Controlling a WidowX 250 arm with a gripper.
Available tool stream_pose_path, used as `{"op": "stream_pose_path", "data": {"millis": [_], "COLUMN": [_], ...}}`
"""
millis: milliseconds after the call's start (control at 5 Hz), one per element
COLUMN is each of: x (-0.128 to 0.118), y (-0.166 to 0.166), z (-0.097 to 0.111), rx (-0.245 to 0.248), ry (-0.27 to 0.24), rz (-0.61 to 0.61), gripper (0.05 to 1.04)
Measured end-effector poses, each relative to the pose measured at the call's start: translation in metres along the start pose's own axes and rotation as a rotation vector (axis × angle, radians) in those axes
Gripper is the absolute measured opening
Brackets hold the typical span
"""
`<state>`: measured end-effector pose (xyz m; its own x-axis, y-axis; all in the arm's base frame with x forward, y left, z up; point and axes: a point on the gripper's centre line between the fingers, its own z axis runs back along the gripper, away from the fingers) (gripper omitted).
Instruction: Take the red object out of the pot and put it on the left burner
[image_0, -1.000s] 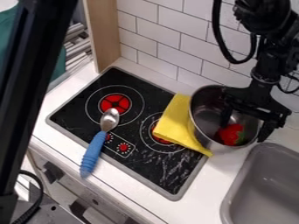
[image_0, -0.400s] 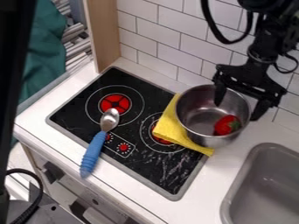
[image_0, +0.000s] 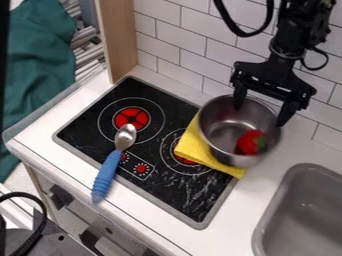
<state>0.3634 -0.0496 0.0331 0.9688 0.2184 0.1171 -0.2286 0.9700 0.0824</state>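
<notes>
Half over the pot (image_0: 226, 129), hanging with gripper (image_0: 260, 116) spread and empty near the red object (image_0: 251, 142) lying inside, probably needing to centre over it, bringing both fingertips inside the pot, before lowering, gripping softly and lifting clear toward the left burner (image_0: 131, 117).

I can't read any text, label or number from here. On the near side of the stove (image_0: 184, 196), small pale marks ring the right knob (image_0: 141, 168) and the left knob (image_0: 124, 157), which the spoon (image_0: 105, 176) partly covers; they're too small for me to make out.
</notes>
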Motion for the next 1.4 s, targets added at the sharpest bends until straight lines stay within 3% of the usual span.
{"op": "stream_pose_path", "data": {"millis": [200,400,600,1000,1400], "x": [0.000,-0.002,-0.002,-0.002,-0.001], "y": [0.003,-0.001,-0.001,0.012,0.020], "z": [0.001,0.001,-0.001,-0.035,-0.053], "rx": [-0.072,-0.100,-0.089,-0.033,-0.029], "ry": [0.004,0.018,0.043,0.131,0.171], "rz": [0.051,0.058,0.049,0.048,0.068], "gripper": [1.009,1.009,1.009,1.009,0.952]}}
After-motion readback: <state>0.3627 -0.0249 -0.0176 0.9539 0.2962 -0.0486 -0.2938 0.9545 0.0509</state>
